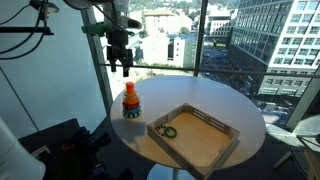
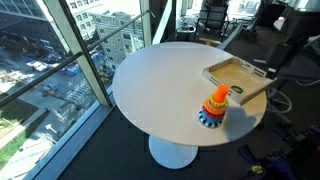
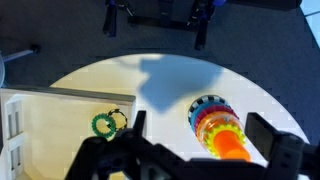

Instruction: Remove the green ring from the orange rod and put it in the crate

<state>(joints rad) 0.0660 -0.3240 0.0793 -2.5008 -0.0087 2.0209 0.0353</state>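
The orange rod (image 1: 131, 96) stands upright on the round white table (image 1: 200, 100), with red, yellow and bluish rings round its lower part. It shows in both exterior views (image 2: 217, 102) and in the wrist view (image 3: 222, 132). The light-wood crate (image 1: 218, 128) lies beside it. A green ring (image 1: 168, 131) lies flat on the crate's floor near a corner, also seen in the wrist view (image 3: 106, 123). My gripper (image 1: 120, 63) hangs well above the rod, open and empty. In the wrist view its fingers (image 3: 200, 123) straddle the rod from above.
Tall glass windows (image 1: 170, 40) stand close behind the table. Black equipment and cables (image 1: 60, 145) sit on the floor beside the table. Office chairs (image 2: 215, 18) stand beyond the far side. The crate (image 2: 240, 78) reaches near the table's edge.
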